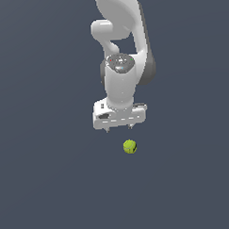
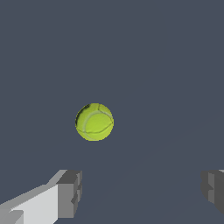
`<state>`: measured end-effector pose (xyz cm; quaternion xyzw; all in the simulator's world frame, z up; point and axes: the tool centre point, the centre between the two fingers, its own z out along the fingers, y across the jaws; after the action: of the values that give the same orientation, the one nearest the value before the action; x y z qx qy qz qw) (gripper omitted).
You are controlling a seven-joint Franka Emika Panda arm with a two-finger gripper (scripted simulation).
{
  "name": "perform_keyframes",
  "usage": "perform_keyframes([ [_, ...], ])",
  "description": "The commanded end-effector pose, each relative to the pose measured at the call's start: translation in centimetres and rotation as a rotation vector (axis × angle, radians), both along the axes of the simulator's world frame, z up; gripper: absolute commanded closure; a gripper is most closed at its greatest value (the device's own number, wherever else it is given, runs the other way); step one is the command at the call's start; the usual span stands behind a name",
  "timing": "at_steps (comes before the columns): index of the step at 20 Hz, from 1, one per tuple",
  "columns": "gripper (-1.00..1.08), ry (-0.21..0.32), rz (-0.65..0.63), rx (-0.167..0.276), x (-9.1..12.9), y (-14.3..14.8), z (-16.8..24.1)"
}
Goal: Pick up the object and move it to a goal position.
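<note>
Below your claw (image 1: 119, 129) the yellow-green ball (image 1: 130, 146) sits alone on the tabletop (image 1: 44, 185); your claw hangs clear of it, fingers (image 2: 69, 194) spread wide, holding nothing.

A plain, dark blue-grey surface (image 1: 48, 185) fills both views, even in tone, with no edge or marking in sight. One thing lies on it: a small yellow-green ball (image 1: 130, 147) with faint darker seam lines, which the wrist view (image 2: 94, 122) shows resting on bare surface.
</note>
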<state>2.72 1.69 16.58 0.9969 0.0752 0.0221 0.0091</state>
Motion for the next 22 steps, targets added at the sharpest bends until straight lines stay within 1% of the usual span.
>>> perform_keyframes([
  [1,-0.92,0.008,0.058,-0.002,0.5,0.8,-1.1],
  [7,-0.92,0.03,0.227,-0.002,1.8,3.0,-4.3],
  [12,-0.92,0.041,0.325,0.002,2.4,4.4,-6.2],
  [17,-0.92,0.047,0.376,0.005,2.6,5.1,-7.3],
  [22,-0.92,0.048,0.379,0.006,2.6,5.1,-7.4],
])
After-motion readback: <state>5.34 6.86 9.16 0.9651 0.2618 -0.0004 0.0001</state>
